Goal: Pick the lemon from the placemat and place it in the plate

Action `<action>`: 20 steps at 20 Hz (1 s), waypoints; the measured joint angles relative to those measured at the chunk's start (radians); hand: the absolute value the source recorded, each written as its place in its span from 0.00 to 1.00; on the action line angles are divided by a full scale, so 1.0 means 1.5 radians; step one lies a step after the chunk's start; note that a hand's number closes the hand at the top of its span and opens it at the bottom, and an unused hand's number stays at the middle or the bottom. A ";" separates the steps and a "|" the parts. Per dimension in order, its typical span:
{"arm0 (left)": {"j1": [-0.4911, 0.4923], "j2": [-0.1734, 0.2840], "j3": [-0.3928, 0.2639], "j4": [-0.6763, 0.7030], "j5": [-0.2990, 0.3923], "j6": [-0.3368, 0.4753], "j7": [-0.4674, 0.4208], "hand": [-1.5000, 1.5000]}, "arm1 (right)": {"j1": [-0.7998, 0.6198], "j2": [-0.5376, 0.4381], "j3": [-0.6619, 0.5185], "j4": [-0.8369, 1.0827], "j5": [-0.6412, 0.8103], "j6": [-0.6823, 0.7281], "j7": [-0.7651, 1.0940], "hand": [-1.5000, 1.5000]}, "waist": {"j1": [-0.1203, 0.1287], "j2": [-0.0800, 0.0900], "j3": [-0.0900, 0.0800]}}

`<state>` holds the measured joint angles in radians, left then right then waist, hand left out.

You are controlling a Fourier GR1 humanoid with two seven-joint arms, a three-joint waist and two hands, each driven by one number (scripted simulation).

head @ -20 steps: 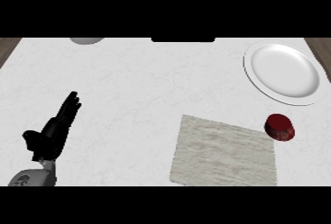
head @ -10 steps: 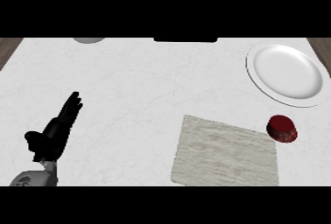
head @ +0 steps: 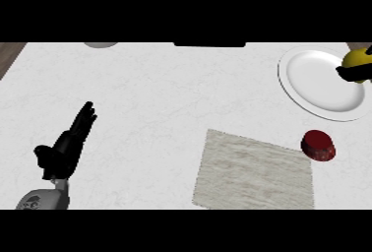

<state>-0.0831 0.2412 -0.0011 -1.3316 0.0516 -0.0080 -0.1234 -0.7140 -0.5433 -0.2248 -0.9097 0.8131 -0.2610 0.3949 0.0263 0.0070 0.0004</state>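
The yellow lemon (head: 359, 58) shows at the view's right edge, above the right rim of the white plate (head: 318, 83). Black fingers of my right hand (head: 349, 74) curl under and round it; the rest of that hand lies outside the view. The grey-beige placemat (head: 254, 172) lies at the lower right of the counter with nothing on it. My left hand (head: 67, 147) rests open on the left of the counter, fingers straight and pointing away from me.
A small dark red cup (head: 318, 145) stands just off the placemat's right corner, below the plate. A grey round object (head: 100, 45) and a black slab (head: 209, 44) sit at the counter's far edge.
The lemon and my right hand's fingers have come into view at the right edge over the plate; neither showed before. The left hand has moved slightly to the right.
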 measured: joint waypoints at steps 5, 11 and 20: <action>-0.005 0.003 0.005 -0.007 0.004 -0.008 0.009 0.50 | -0.056 0.034 -0.050 0.119 -0.011 -0.118 -0.012 0.00 | 0.007 0.003 0.001; -0.016 0.006 0.009 -0.002 0.005 -0.020 0.013 0.50 | -0.132 0.041 -0.095 0.277 -0.023 -0.190 -0.029 0.00 | 0.012 0.006 0.001; -0.006 0.006 0.020 -0.006 0.005 -0.020 0.012 0.50 | -0.126 0.041 -0.217 0.270 -0.160 -0.286 -0.178 0.00 | 0.000 0.002 0.002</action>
<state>-0.0925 0.2504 0.0283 -1.3399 0.0596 -0.0379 -0.1048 -0.9023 -0.4820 -0.5498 -0.5049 0.5737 -0.6899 0.1280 0.0257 0.0098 0.0028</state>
